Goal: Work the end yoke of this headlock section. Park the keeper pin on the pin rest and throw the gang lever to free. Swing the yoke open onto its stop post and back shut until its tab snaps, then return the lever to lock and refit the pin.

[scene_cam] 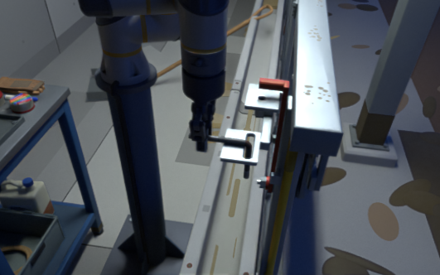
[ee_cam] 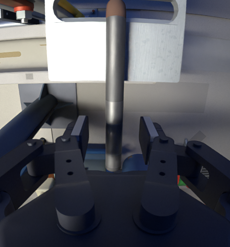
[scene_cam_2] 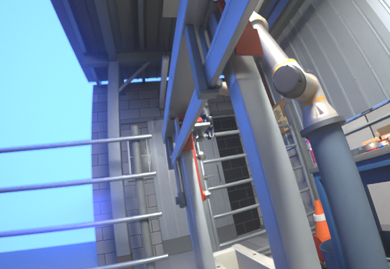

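The gang lever sits in the slot of the lower metal plate, its handle lying across the plate toward my gripper. My gripper is open and holds nothing. In the wrist camera the lever's handle runs between my parted fingers without touching them. A second plate with a small hole stands above, beside the red yoke bar. The red bar hangs down along the grey headlock rail. A red collar sits at the bar's lower end.
A blue trolley with tools, tape rolls and a jug stands at the left. My arm's pedestal rises between it and the headlock. A grey post stands behind the rail. An orange cone stands by the pedestal.
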Controlling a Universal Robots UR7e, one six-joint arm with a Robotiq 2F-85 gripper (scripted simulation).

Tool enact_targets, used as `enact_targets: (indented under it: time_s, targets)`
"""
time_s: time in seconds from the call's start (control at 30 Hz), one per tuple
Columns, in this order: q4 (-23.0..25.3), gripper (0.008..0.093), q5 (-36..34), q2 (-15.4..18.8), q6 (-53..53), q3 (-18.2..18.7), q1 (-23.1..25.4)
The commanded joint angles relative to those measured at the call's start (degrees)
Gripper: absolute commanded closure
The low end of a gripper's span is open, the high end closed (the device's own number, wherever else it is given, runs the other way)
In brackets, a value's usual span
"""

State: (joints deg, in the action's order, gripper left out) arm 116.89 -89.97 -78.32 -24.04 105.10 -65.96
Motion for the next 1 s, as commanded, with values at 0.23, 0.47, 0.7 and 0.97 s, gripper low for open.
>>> enact_targets:
  time_s: [0.23,0.47,0.7,0.97]
  targets:
    - [0.0,0.0534,0.0,0.0,0.0,0.0,0.0]
    - [-1.0,0.0534,0.0,-0.4,0.0,-0.6,0.0]
    - [-3.1,0.0534,0.0,-1.3,0.0,-1.9,0.0]
    - [-6.2,0.0534,0.0,-2.4,0.0,-3.9,0.0]
